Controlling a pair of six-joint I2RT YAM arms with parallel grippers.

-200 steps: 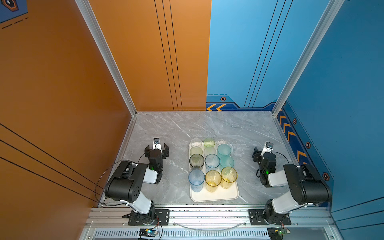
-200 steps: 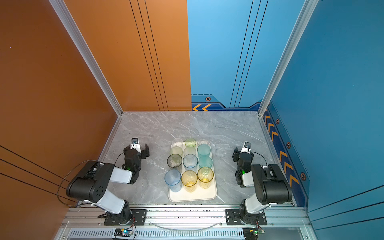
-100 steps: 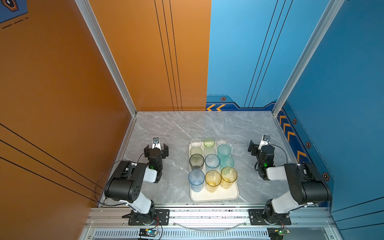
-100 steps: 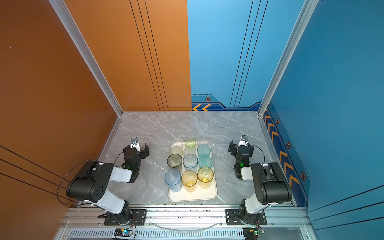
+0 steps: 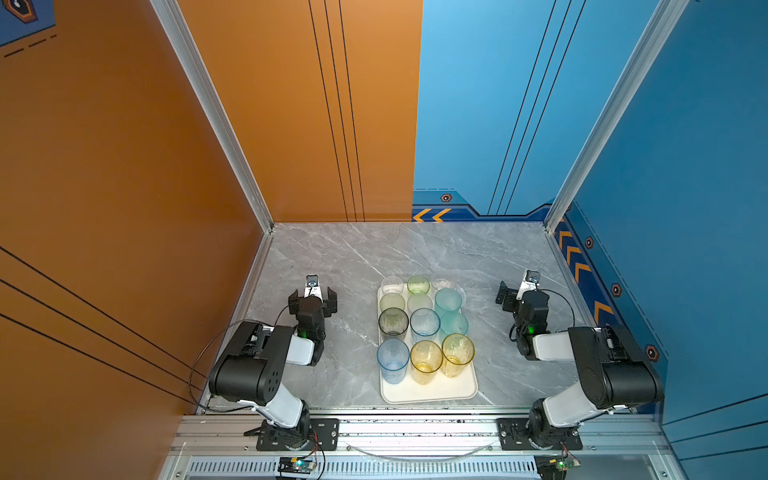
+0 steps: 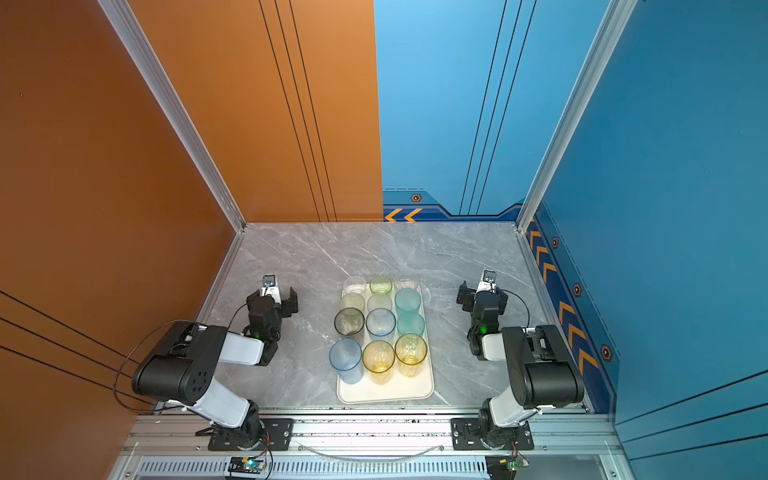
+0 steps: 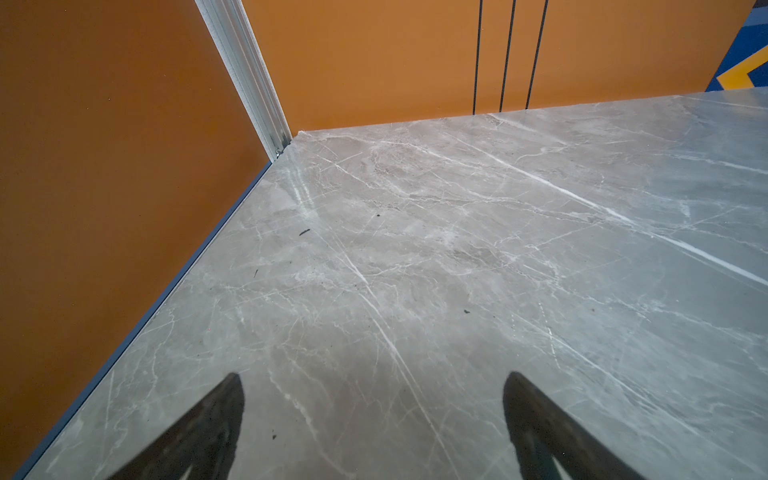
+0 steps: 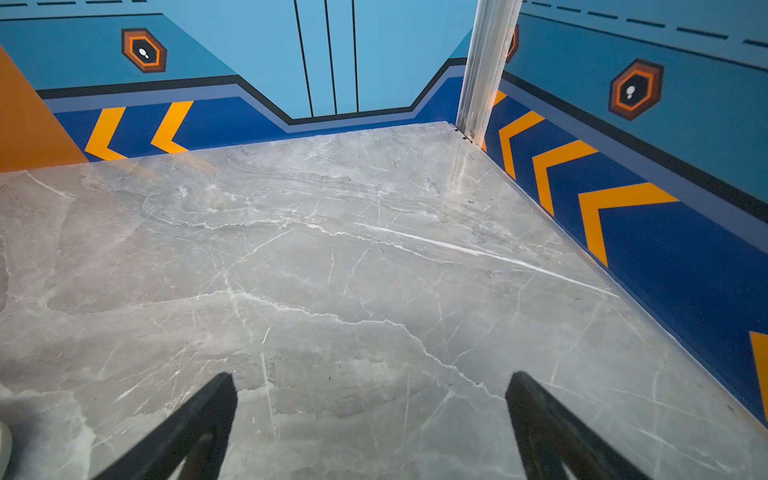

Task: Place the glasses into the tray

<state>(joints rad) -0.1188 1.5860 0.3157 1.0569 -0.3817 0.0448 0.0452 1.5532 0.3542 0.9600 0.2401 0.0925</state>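
Since a second ago the right gripper point(image 5: 521, 291) has shifted a little toward 11 o'clock and spread its jaws, while the left gripper point(image 5: 312, 297) has kept its place and its spread. Both now hang just above the grey marble table point(image 7: 457, 249), jaws wide and empty. Each wrist view shows two dark fingers point(image 7: 208, 428) point(image 8: 199, 428) far apart with only bare stone between them.

In both top views the tray point(image 5: 432, 391) point(image 6: 386, 392) lies lengthwise at the table's middle, toward 6 o'clock. The left gripper point(image 6: 272, 296) stands at the tray's 9 o'clock and the right gripper point(image 6: 482, 294) at its 3 o'clock, each well apart from it.

The glasses point(image 5: 424, 322) point(image 6: 380, 322) stand upright on the tray in four rows of three. Blue and yellow ones are at the 6 o'clock end, clear and green ones at 12 o'clock. That far row seems to sit just inside the rim, though the clear glass is hard to read.
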